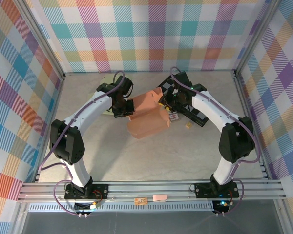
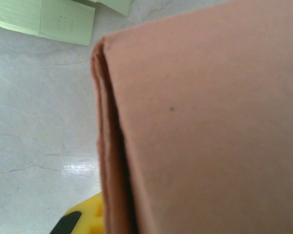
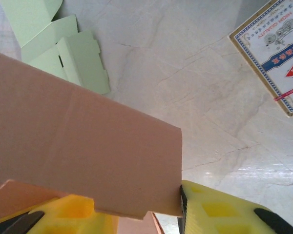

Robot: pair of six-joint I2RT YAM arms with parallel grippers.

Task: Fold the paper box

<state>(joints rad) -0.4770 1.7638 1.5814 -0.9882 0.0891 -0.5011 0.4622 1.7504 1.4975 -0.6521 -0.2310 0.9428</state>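
The salmon-pink paper box (image 1: 146, 119) sits partly folded mid-table between both arms. My left gripper (image 1: 124, 106) is at its left edge. In the left wrist view the box (image 2: 200, 122) looms close, its doubled wall edge running down beside one yellow finger (image 2: 85, 217); the other finger is hidden behind the panel. My right gripper (image 1: 169, 100) is at the box's back right corner. In the right wrist view a pink flap (image 3: 78, 146) lies across my spread gripper (image 3: 132, 217), its edge touching the right finger's black pad (image 3: 182, 207).
Flat pale green cardboard blanks (image 3: 63, 53) (image 2: 44, 19) lie on the table behind the left arm (image 1: 106, 108). A printed card beside a black board (image 1: 195, 114) (image 3: 276, 53) lies right of the box, a small tan piece (image 1: 188, 125) beside it. Checked walls enclose the table.
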